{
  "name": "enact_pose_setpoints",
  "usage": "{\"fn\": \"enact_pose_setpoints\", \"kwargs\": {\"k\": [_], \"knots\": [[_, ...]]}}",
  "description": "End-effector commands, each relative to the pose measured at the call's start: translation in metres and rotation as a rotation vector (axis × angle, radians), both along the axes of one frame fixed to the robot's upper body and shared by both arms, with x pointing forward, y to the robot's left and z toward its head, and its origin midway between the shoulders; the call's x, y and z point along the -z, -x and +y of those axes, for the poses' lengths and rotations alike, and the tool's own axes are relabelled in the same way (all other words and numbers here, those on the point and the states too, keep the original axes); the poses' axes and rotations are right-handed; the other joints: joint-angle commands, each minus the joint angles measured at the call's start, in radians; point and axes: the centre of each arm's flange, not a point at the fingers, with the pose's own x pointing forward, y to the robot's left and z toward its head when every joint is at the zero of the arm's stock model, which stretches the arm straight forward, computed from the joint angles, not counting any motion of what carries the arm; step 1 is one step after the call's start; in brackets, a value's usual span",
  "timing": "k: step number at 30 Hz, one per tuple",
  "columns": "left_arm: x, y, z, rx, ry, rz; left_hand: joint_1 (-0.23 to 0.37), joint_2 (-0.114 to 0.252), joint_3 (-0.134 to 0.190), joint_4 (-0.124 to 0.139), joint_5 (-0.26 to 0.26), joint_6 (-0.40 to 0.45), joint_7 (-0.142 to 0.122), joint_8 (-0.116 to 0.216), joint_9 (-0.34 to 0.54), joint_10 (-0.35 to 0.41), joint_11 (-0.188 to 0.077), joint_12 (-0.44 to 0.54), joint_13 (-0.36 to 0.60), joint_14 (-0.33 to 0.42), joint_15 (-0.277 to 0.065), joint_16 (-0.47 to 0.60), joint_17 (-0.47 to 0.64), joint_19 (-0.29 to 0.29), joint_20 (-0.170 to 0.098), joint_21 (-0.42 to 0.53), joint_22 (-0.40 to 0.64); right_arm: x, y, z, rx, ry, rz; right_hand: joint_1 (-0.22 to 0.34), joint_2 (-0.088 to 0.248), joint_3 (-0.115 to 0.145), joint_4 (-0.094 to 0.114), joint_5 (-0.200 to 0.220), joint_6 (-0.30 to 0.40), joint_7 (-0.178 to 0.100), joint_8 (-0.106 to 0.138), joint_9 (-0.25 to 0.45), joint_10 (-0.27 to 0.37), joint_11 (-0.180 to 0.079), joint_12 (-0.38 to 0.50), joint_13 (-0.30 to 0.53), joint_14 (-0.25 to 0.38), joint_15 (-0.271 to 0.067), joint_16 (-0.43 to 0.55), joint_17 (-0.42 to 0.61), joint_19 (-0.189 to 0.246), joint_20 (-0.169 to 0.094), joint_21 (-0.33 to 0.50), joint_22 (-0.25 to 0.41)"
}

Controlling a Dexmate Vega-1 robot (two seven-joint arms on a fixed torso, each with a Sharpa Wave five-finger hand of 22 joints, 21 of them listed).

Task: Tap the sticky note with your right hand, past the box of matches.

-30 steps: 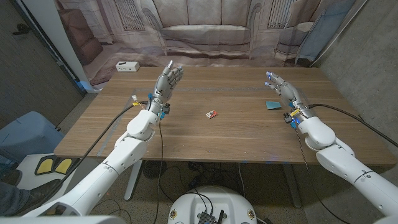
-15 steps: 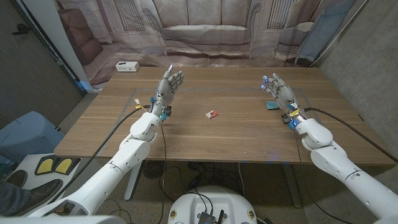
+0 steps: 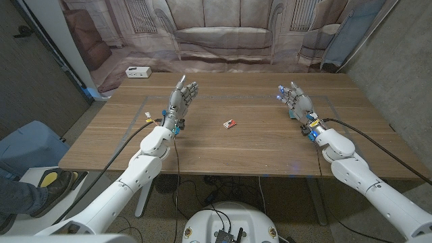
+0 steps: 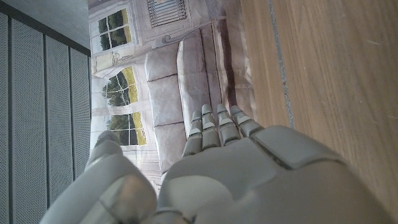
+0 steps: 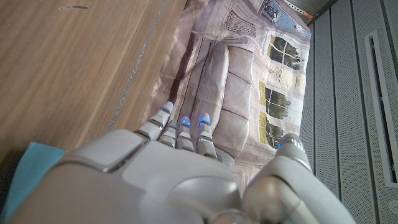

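A small red and white box of matches [image 3: 231, 123] lies near the middle of the wooden table [image 3: 243, 152]. My right hand [image 3: 295, 100] is raised at the right of the table, to the right of the matches, fingers spread and holding nothing. In the right wrist view a teal corner of the sticky note [image 5: 25, 177] shows on the table beside my right hand [image 5: 155, 186]. In the head view the hand and wrist cover the note. My left hand [image 3: 182, 94] is raised on the left side, fingers straight and apart, also holding nothing.
A white box [image 3: 138, 71] sits at the table's far left corner. Behind the far edge hangs a printed backdrop with a sofa [image 3: 223, 34]. A person's shoe [image 3: 57, 181] is on the floor to the left.
My right hand has moved left toward the table's middle and now covers the sticky note. The left hand has barely shifted. The matches have not moved.
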Motion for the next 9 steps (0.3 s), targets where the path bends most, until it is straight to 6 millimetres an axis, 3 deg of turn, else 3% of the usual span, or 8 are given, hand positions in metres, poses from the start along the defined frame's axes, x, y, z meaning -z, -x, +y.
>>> {"fn": "enact_pose_setpoints", "kwargs": {"k": [1, 9], "knots": [[0.0092, 0.0056, 0.0107, -0.035, 0.040, -0.005, 0.000, 0.009, 0.002, -0.006, -0.003, 0.008, 0.002, 0.002, 0.006, 0.003, -0.004, -0.001, 0.004, 0.004, -0.004, 0.000, 0.005, 0.009, -0.003, -0.002, 0.005, -0.0014, -0.0068, 0.0076, -0.016, 0.025, 0.016, -0.008, 0.000, -0.006, 0.000, 0.007, -0.007, 0.001, -0.005, 0.002, -0.005, 0.005, -0.002, 0.000, -0.007, -0.001, -0.003, 0.003, -0.005, 0.002, -0.006, 0.001], [0.0051, 0.0060, 0.0124, -0.052, 0.019, -0.028, 0.001, 0.010, 0.003, -0.006, -0.003, 0.009, 0.002, 0.002, 0.006, 0.004, -0.004, -0.001, 0.004, 0.006, -0.001, 0.001, 0.005, 0.007, -0.004, -0.003, 0.005, -0.0007, -0.0035, 0.0106, -0.002, 0.001, 0.013, -0.008, 0.000, -0.006, -0.001, 0.008, -0.008, 0.002, -0.007, 0.002, -0.002, 0.008, -0.002, 0.000, -0.006, 0.002, -0.004, 0.003, -0.004, 0.002, -0.007, 0.001]]}}
